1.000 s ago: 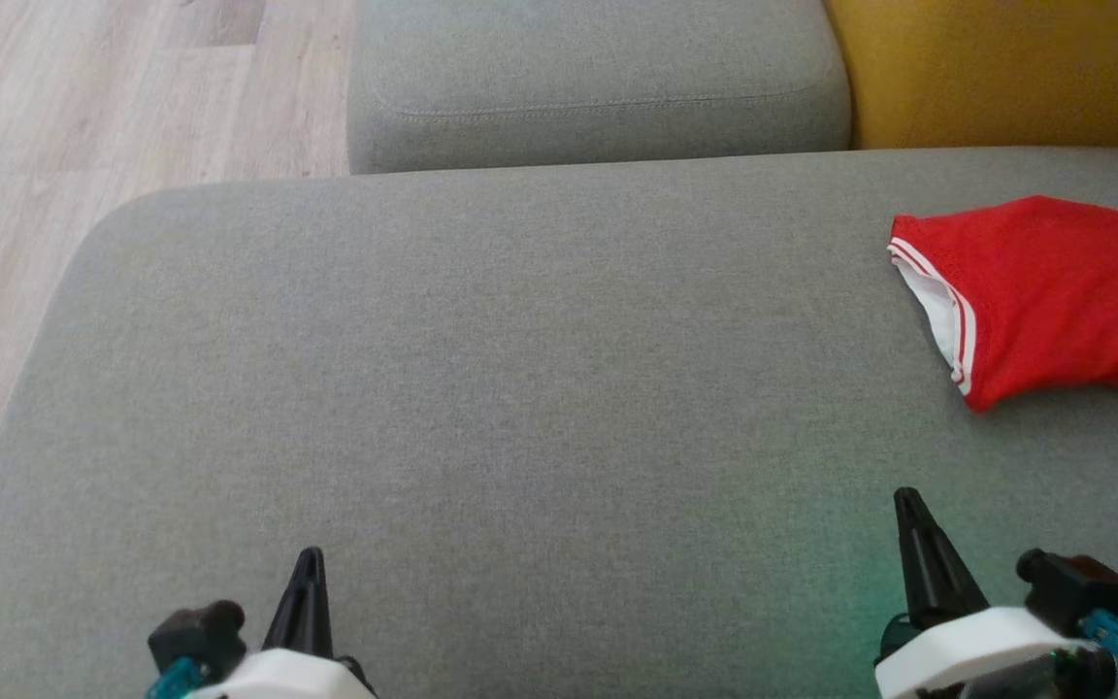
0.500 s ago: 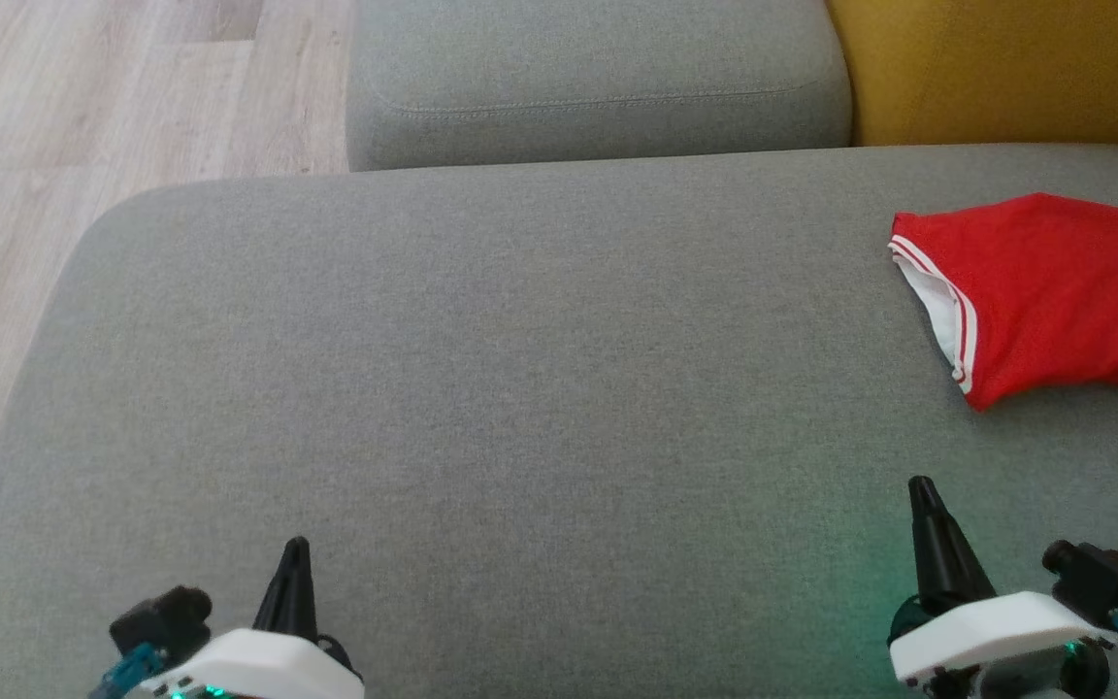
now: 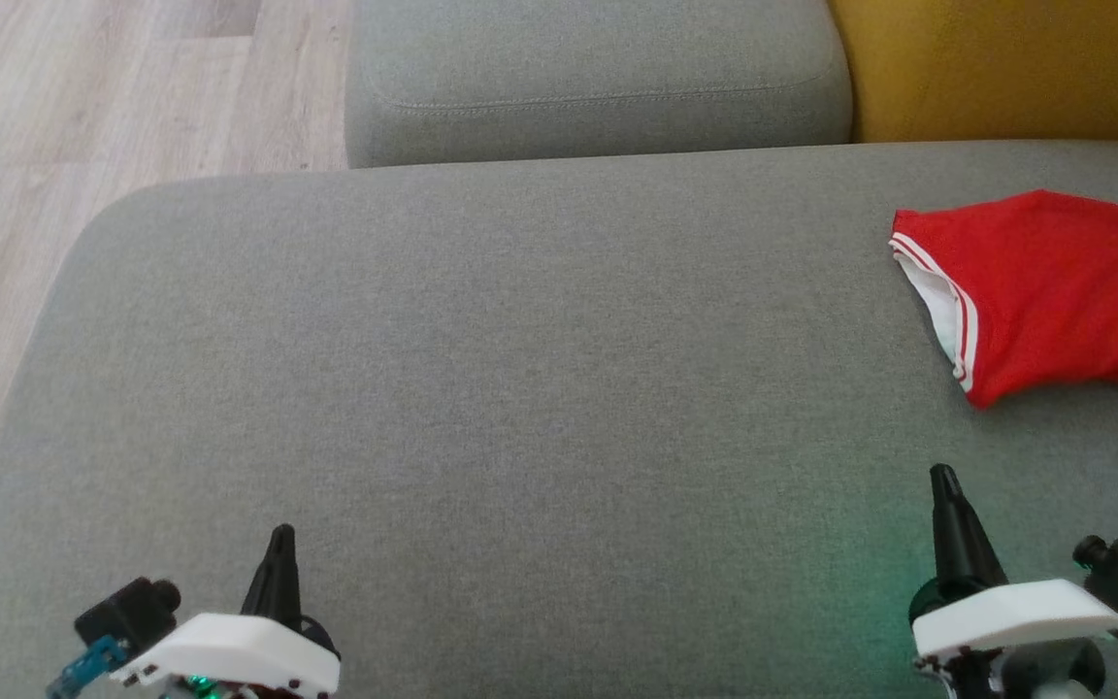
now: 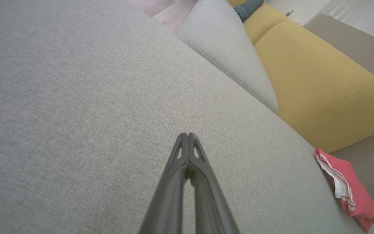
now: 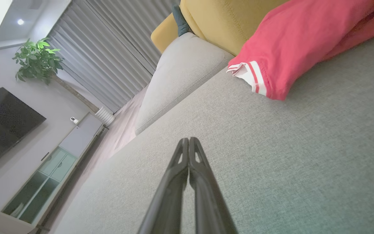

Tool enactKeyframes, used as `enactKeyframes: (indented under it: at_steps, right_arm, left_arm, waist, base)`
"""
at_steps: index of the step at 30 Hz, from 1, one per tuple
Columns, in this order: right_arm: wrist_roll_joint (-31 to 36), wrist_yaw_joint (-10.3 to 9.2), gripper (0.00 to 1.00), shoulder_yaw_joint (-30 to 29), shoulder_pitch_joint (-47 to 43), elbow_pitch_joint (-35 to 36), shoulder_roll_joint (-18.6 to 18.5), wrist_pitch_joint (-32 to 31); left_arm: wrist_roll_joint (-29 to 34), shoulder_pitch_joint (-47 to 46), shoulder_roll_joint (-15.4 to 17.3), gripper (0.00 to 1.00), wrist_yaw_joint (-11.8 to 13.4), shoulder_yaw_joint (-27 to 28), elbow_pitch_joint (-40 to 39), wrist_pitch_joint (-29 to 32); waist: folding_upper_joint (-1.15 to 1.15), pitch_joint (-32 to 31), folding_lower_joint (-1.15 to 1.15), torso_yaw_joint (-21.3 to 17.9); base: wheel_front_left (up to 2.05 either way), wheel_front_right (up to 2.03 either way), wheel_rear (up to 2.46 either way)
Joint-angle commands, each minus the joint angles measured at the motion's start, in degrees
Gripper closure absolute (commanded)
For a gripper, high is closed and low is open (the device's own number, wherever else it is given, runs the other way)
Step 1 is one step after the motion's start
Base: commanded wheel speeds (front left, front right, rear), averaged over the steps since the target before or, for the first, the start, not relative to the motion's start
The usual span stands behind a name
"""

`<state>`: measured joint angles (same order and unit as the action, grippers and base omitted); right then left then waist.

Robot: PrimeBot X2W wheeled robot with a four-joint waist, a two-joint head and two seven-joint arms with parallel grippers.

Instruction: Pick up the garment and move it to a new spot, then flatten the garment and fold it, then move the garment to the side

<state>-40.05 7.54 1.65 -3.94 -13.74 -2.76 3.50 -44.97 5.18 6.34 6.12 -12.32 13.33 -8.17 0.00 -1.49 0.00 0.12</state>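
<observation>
A red garment (image 3: 1054, 286) with a white-and-red striped edge lies folded at the far right of the grey sofa seat (image 3: 520, 369). It shows too in the left wrist view, the garment (image 4: 352, 191) at the lower right, and in the right wrist view, the garment (image 5: 291, 42) at the upper right. My left gripper (image 3: 280, 537) sits shut and empty at the seat's near left. My right gripper (image 3: 943, 476) is shut and empty at the near right, a short way in front of the garment. In each wrist view the fingers (image 4: 188, 152) (image 5: 188, 156) are pressed together.
A grey cushion (image 3: 598, 78) and a yellow cushion (image 3: 996, 68) stand behind the seat. Wooden floor (image 3: 83, 107) runs along the left beyond the seat's rounded edge. The right wrist view shows a potted plant (image 5: 37, 60), a TV (image 5: 2, 123) and a low cabinet (image 5: 47, 169).
Both grippers have drifted outward: the left one up and to the left, the right one slightly up and to the right. The garment lies as before.
</observation>
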Motion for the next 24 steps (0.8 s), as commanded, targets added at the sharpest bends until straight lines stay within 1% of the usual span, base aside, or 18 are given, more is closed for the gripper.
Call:
enactKeyframes:
  at_steps: [1, 24]
  right_arm:
    - [-1.95, -0.02, 1.00, 0.03, 3.11, 1.65, -1.09, -0.28]
    - [-16.82, -0.03, 1.00, -1.54, 5.04, 1.15, -1.36, -2.43]
  left_arm:
    - [-1.65, -3.28, 0.01, 1.00, -0.62, 1.55, -1.51, 0.32]
    - [-15.03, -5.51, -0.58, 1.00, -4.31, 5.90, -0.93, 3.94]
  waist:
    - [0.00, 0.03, 0.00, 0.00]
    - [0.00, 0.50, 0.00, -0.04]
  base:
    - [0.00, 0.00, 0.00]
    - [0.00, 0.00, 0.00]
